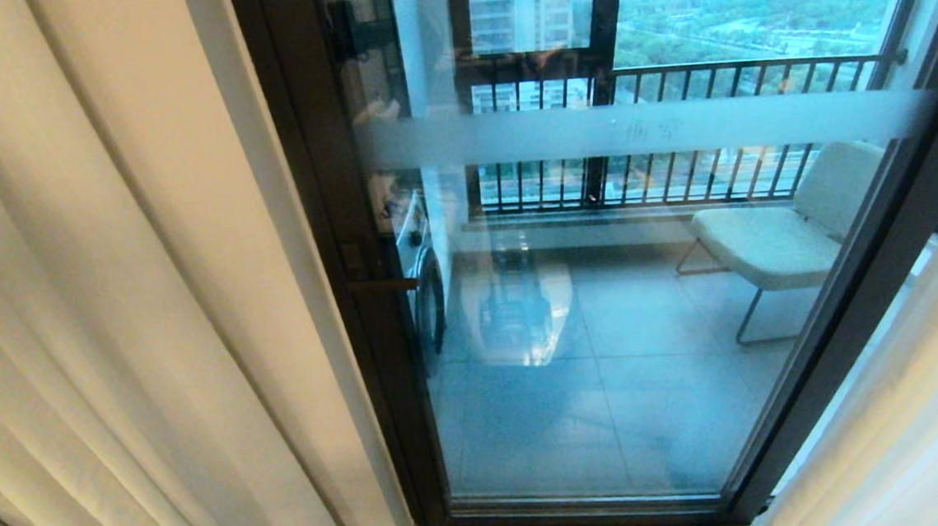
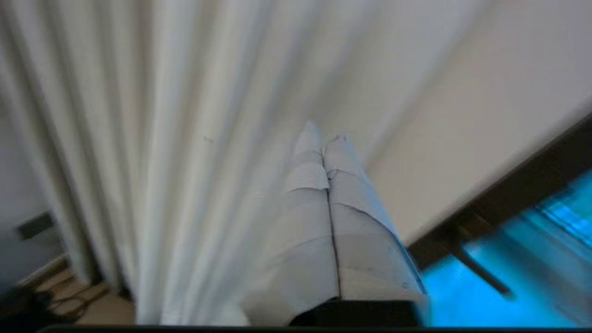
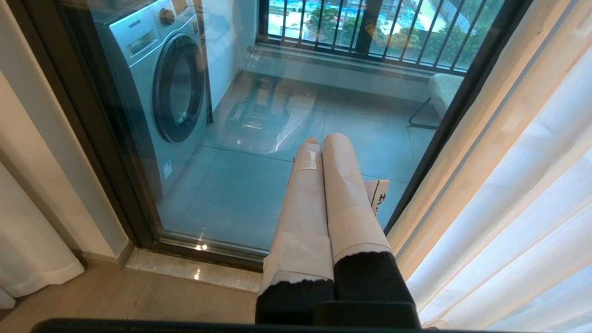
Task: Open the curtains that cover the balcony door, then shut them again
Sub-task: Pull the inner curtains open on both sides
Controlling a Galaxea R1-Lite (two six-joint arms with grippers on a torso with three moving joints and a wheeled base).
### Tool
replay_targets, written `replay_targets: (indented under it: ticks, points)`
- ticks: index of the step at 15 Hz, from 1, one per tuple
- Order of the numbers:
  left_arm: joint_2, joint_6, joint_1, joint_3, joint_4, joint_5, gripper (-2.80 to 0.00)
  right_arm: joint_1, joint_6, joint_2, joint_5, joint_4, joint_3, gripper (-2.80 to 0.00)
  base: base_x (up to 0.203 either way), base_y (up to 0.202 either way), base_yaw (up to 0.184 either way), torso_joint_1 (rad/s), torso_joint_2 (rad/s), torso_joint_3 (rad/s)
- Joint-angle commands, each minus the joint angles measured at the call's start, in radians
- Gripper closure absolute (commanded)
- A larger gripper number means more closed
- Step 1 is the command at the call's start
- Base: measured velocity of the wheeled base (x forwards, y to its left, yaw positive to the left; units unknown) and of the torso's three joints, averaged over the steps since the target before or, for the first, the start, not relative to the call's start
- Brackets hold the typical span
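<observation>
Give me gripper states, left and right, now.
Left gripper: shut, empty, beside the cream curtain.
Right gripper: shut, empty, facing the balcony door.

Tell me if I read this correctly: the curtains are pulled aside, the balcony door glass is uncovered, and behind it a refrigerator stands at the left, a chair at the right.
Not quite. The appliance behind the balcony door at the left is a washing machine, not a refrigerator; the right wrist view shows its round front door. The rest holds: the curtains are pulled aside, the glass is uncovered, and a chair stands at the right.

Daylit tiled balcony floor [image 1: 610, 385] holds 1 pale chair [image 1: 773, 242] and 1 washing machine [image 3: 157, 88] near black railing [image 1: 671, 84]
</observation>
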Motion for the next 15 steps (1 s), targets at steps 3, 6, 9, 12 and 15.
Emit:
replay_targets:
  ticks: [3,6,9,12,15]
  points:
    - [-0.159,0.069,-0.170,0.134,-0.002,-0.002,0.00,0.000,-0.001,0.001,0.001,0.000,0.000,0.00,0.000,0.000,0.000,0.000,0.00,0.000]
    - [-0.262,0.172,-0.245,0.245,-0.004,-0.015,0.00,0.000,-0.001,0.001,0.001,0.000,0.000,0.00,0.000,0.000,0.000,0.000,0.00,0.000]
    - [-0.388,0.262,-0.292,0.389,-0.006,-0.067,0.00,0.000,-0.001,0.001,0.001,0.000,0.000,0.00,0.000,0.000,0.000,0.000,0.00,0.000]
    - [-0.533,0.319,-0.380,0.531,-0.004,-0.084,0.00,0.000,-0.001,0.001,0.001,0.000,0.000,0.00,0.000,0.000,0.000,0.000,0.00,0.000]
    - [-0.688,0.329,-0.441,0.664,-0.002,-0.089,0.00,0.000,-0.001,0.001,0.001,0.000,0.000,0.00,0.000,0.000,0.000,0.000,0.00,0.000]
